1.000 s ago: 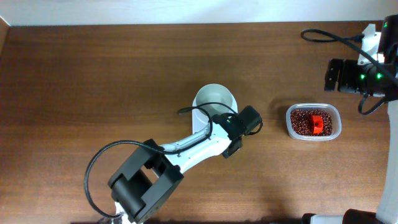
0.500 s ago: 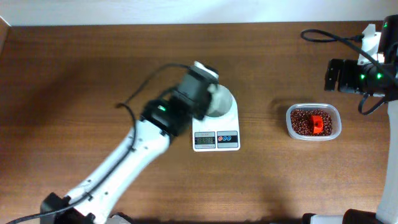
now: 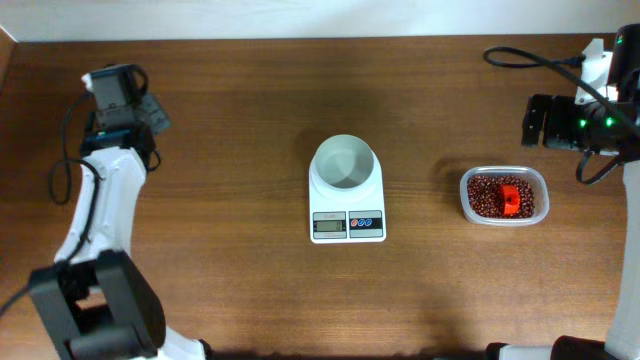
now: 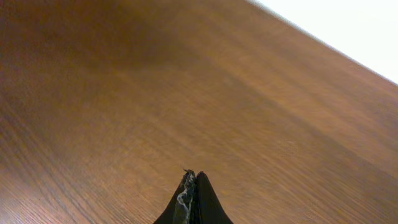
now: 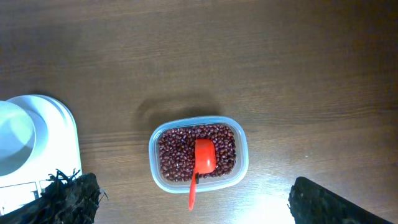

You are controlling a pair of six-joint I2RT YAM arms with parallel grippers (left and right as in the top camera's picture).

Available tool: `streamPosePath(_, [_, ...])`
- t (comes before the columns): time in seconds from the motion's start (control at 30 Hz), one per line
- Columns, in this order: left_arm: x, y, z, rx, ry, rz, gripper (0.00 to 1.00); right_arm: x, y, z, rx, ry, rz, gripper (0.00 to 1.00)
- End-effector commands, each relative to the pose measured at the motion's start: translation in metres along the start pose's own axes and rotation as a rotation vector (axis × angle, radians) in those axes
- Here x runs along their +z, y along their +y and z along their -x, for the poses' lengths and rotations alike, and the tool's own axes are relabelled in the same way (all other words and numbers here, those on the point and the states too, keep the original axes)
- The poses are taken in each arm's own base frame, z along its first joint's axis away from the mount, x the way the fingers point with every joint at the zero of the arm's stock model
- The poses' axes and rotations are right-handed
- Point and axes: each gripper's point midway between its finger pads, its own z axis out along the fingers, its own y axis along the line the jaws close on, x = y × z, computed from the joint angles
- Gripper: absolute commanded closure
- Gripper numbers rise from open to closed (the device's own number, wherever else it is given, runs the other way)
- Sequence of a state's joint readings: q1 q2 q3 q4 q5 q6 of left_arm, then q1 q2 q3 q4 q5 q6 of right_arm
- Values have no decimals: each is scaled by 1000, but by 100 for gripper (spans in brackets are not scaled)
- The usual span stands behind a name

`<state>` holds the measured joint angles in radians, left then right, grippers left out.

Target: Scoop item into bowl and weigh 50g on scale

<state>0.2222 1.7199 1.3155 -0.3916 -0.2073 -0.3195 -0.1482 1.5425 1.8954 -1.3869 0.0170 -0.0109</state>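
Pinched closed on nothing at the left gripper (image 4: 193,198), out at 10 o'clock over the table (image 4: 124,93). Spread wide and empty at the right gripper (image 3: 532,120), at 2 o'clock. Toward 6 o'clock from it, at 3 o'clock of the scale (image 3: 347,225): clear tub (image 5: 152,149) full of beans (image 5: 173,155), red scoop (image 5: 204,155) lying in them, handle toward 6 o'clock. On the scale, long axis 12 to 6 with display at 6: bowl (image 3: 345,165), empty

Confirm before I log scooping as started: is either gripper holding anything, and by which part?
Nothing held: left gripper shut empty, right gripper open and empty.
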Motion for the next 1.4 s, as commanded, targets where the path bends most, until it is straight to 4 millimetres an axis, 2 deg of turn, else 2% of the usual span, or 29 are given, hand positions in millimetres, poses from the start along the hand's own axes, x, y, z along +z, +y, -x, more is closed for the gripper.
streamPosePath(0.0, [36,28,-15,-124,73,25,100,-4,0,2,7,-13,4,1])
streamPosePath(0.07, [57,49,-27,-162,119,48,100,-4,0,2,7,-13,4,1])
streamPosePath(0.13, [72,53,-34,-196,149,-7,100,-4,0,2,7,-13,4,1])
streamPosePath(0.23, [77,61,-32,-203,136,11,100,-3,0,2,7,-12,4,1])
streamPosePath(0.47, [77,59,-32,-204,138,3,100,-3,0,2,7,-12,4,1])
streamPosePath(0.53, [75,46,-40,-209,184,-69,100,-3,0,2,7,-12,4,1])
streamPosePath(0.63, [63,11,-61,-179,303,-277,100,-3,0,2,7,-12,4,1])
streamPosePath(0.7, [45,-12,-74,-116,369,-371,100,-3,0,2,7,-12,4,1])
streamPosePath(0.77, [16,-34,-76,-27,379,-409,100,-3,0,2,7,-12,4,1])
streamPosePath(0.8, [-7,-49,-73,26,367,-440,100,-3,0,2,7,-12,4,1])
streamPosePath(0.87, [-70,-75,-60,90,310,-505,100,-3,0,2,7,-12,4,1])
streamPosePath(0.9, [-105,-80,-57,115,287,-529,100,-3,0,2,7,-12,4,1])
streamPosePath(0.93, [-131,-79,-59,136,278,-530,100,-3,0,2,7,-12,4,1])
streamPosePath(0.97, [-163,-74,-72,177,293,-499,100,-3,0,2,7,-12,4,1])
streamPosePath(1.0, [-184,-71,-88,227,317,-469,100,-3,0,2,7,-12,4,1])
streamPosePath(1.03, [-196,-73,-99,269,328,-459,100,-3,0,2,7,-12,4,1])
streamPosePath(1.07, [-215,-91,-119,365,344,-492,100,-3,0,2,7,-12,4,1])
streamPosePath(1.13, [-232,-119,-151,486,398,-560,100,-3,0,2,7,-12,4,1])
streamPosePath(1.2, [-236,-139,-183,595,442,-558,100,-3,0,2,7,-12,4,1])
streamPosePath(1.27, [-226,-153,-211,685,481,-505,100,-3,0,2,7,-12,4,1])
streamPosePath(1.37, [-203,-162,-257,795,600,-436,100,-3,0,2,7,-12,4,1])
